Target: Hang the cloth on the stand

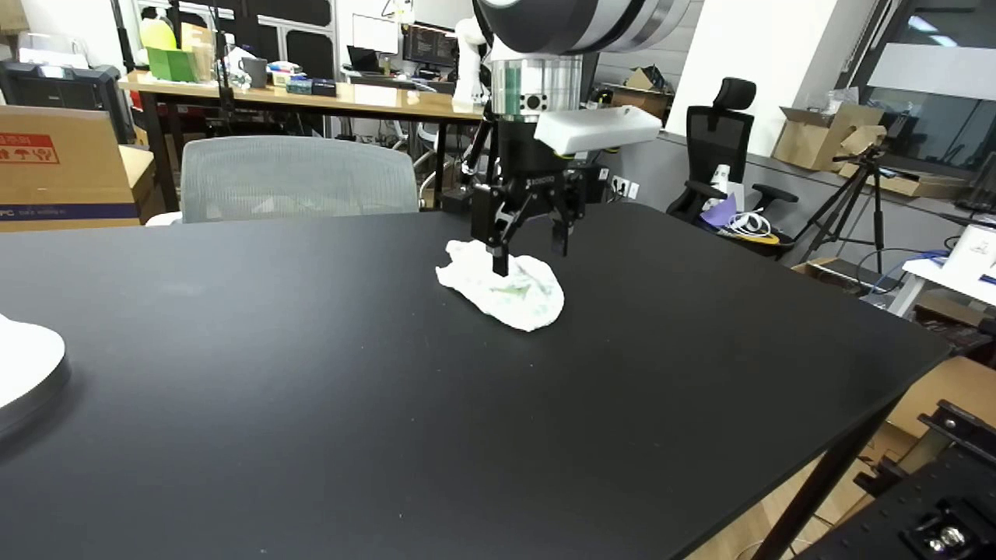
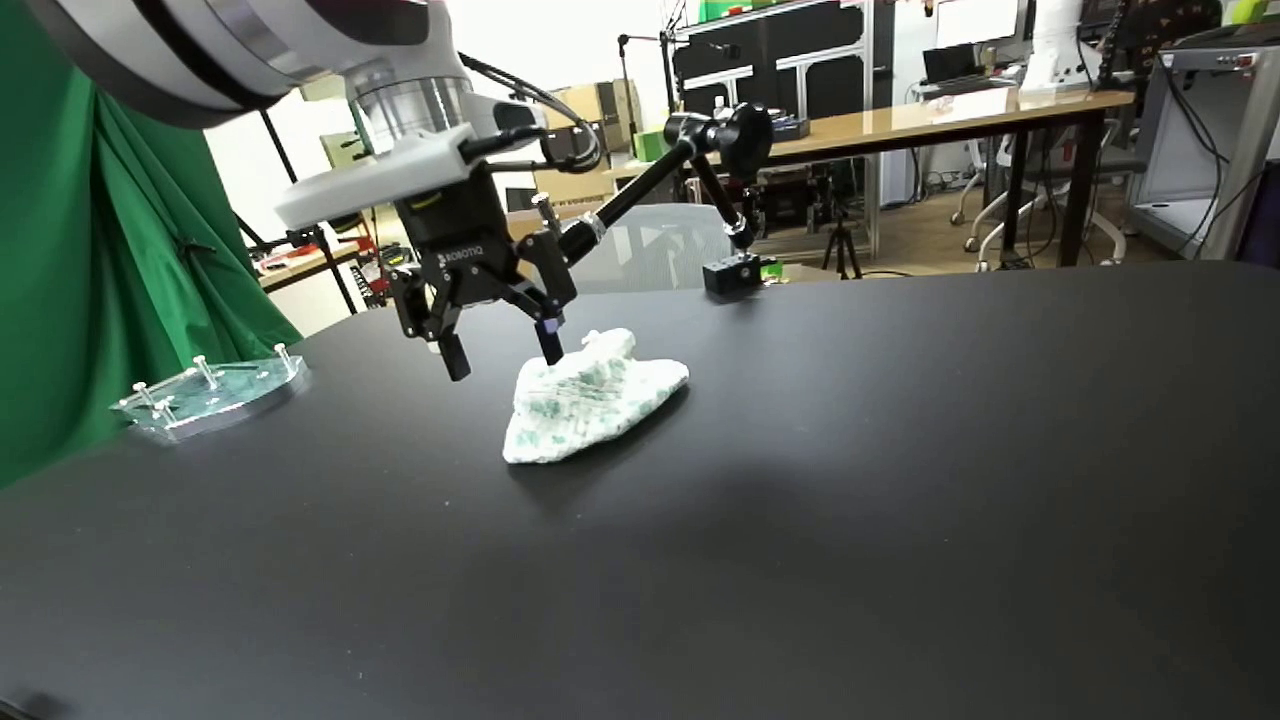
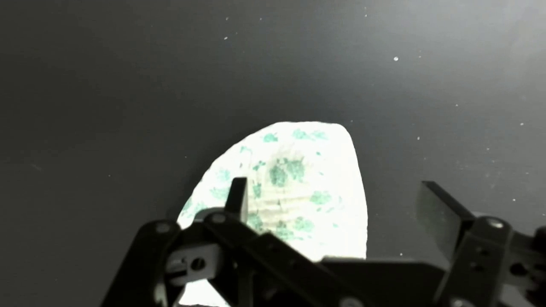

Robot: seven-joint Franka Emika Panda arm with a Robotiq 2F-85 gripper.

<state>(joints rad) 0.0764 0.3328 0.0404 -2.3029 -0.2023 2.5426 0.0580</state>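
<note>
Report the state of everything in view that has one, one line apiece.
Green-printed cloth: bunched up on the black table, not yet hung
Robotiq gripper: open, holding nothing
Laptop: open
Computer monitor: seemingly on
Green curtain: hanging in folds
Black tripod: upright, legs spread

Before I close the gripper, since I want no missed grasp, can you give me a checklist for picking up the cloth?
1. Gripper open: ok, fingers apart.
2. Cloth lying on the table: ok.
3. Gripper centred over the cloth: not ok; in the wrist view one finger overlaps it, the other shows against the table.
4. Finger touching cloth: cannot tell.
5. Stand identified: cannot tell; a white rounded object is cut off in an exterior view.
</note>
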